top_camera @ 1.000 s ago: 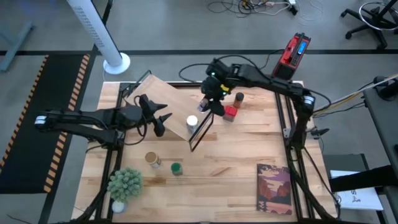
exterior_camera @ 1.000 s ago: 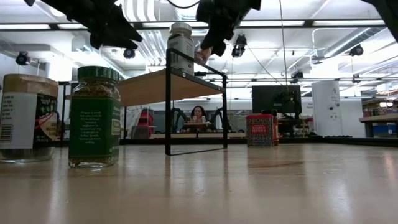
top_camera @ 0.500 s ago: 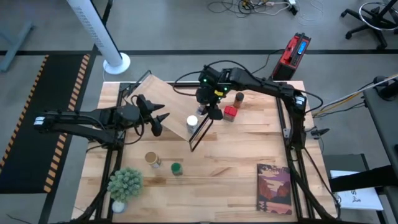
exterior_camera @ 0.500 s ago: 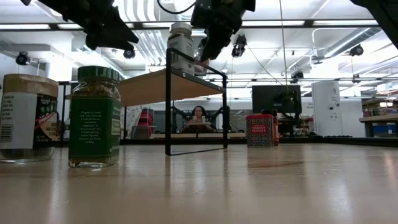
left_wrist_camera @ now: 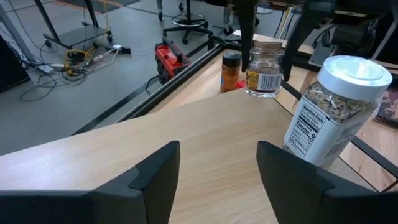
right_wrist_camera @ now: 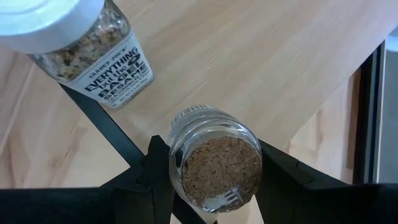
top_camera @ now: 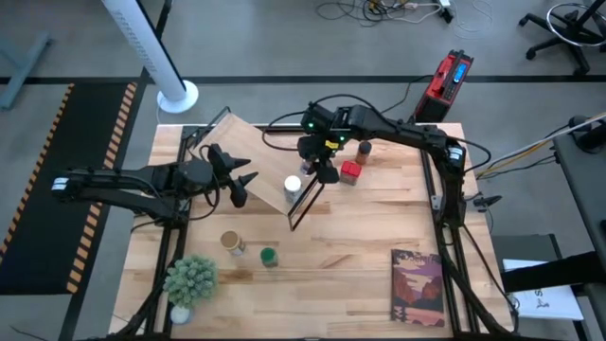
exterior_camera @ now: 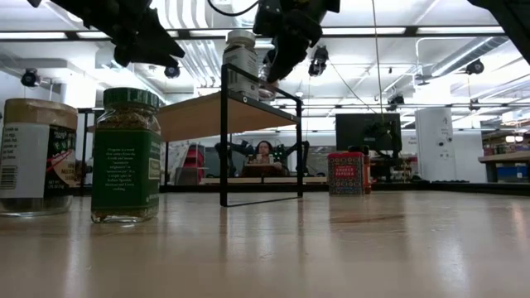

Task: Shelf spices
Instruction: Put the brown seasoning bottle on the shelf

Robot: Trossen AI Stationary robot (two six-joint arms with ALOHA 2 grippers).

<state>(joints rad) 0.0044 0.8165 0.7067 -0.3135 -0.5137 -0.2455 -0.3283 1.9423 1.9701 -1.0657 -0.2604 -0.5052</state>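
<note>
**Spice rack session, right arm parked over the rack's framed end**

Pale butcher-block table [top_camera: 379,223] with visible plank seams, grey lab floor around it, ceiling strip lights and monitors off in the back. The slanted pale wooden shelf [top_camera: 256,156] with the thin black metal frame sits left of middle.

The right tool [top_camera: 317,169] is clamped on a small clear glass jar with a cork-look top [right_wrist_camera: 214,165], right above the framed edge. Just beside it, a white-lidded jar of seed mix [top_camera: 293,185] stands on the plank.

The left tool [top_camera: 239,180] hovers over the plank's other side, fingers [left_wrist_camera: 155,177] partly apart, nothing between them.

Still on the table: red boxy tin [top_camera: 351,172], dark-lidded brown jar [top_camera: 364,149], tan-topped jar [top_camera: 231,242], green-lidded jar [top_camera: 269,257]. The front middle is wide bare wood; a fuzzy green potted plant [top_camera: 189,281] and an illustrated book [top_camera: 417,286] hold the near corners.
</note>
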